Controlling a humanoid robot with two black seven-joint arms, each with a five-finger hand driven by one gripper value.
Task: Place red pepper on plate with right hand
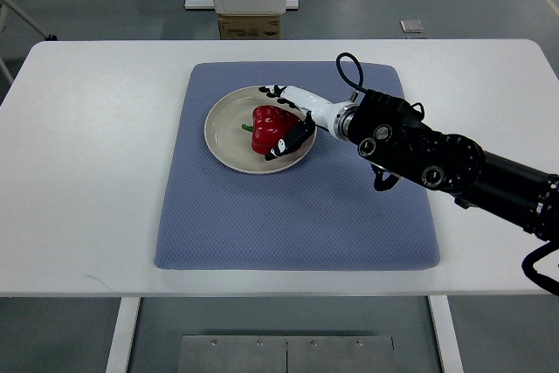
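I see right hand fingers open on either side of glossy red pepper, on round cream plate; blue-grey mat, white table, grey floor.

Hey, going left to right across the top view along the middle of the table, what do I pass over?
Bare white table → left edge of the blue mat → cream plate → red pepper on the plate, with the right hand open around it → black right arm.
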